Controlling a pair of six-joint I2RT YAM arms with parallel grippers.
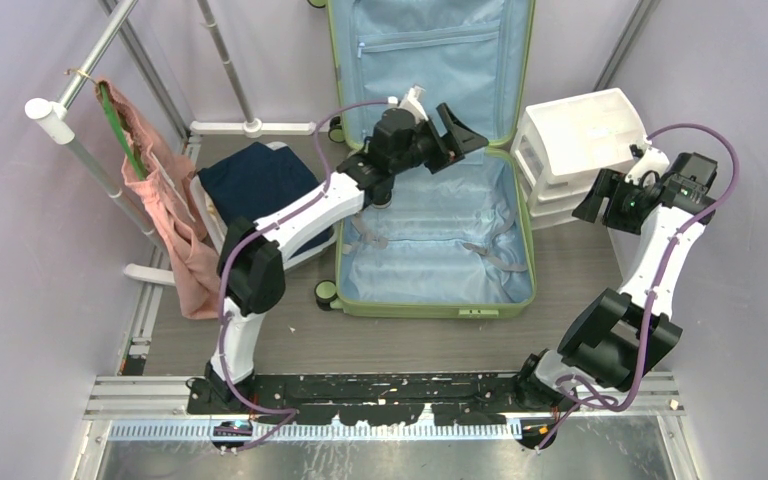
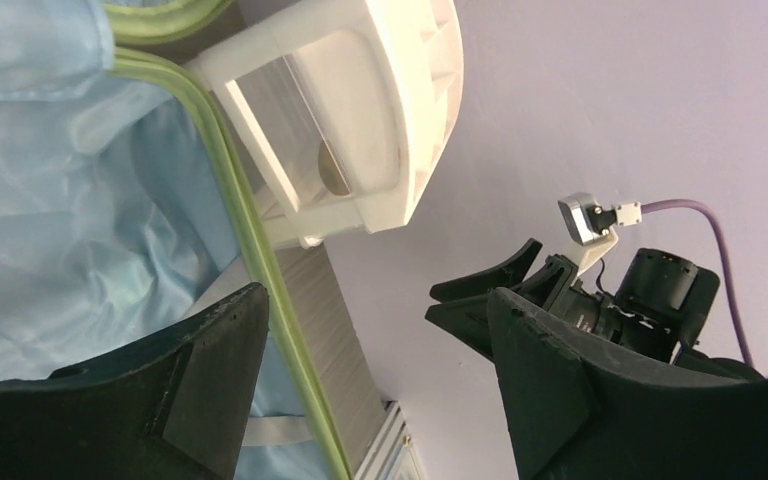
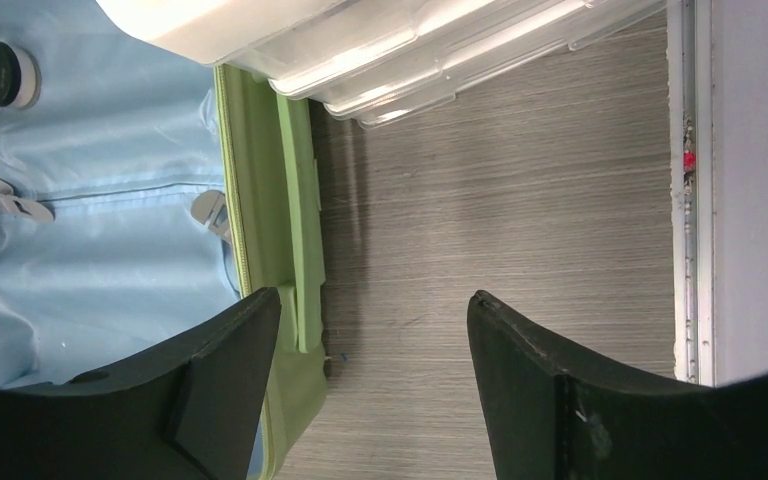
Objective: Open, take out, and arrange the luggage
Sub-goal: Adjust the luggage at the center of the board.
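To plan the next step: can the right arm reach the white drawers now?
Probably yes. The right gripper is open, empty, and right beside the drawers, with nothing between them.

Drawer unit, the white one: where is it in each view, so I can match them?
Top external: drawer unit upper right, beside the luggage's right side.
Left wrist: drawer unit top centre, tilted.
Right wrist: drawer unit along the top edge.
Shared landmark: the luggage's green rim, next to it in all three.

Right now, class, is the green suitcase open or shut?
Open: the suitcase lies spread, both halves showing pale blue lining, straps and the zip pocket.
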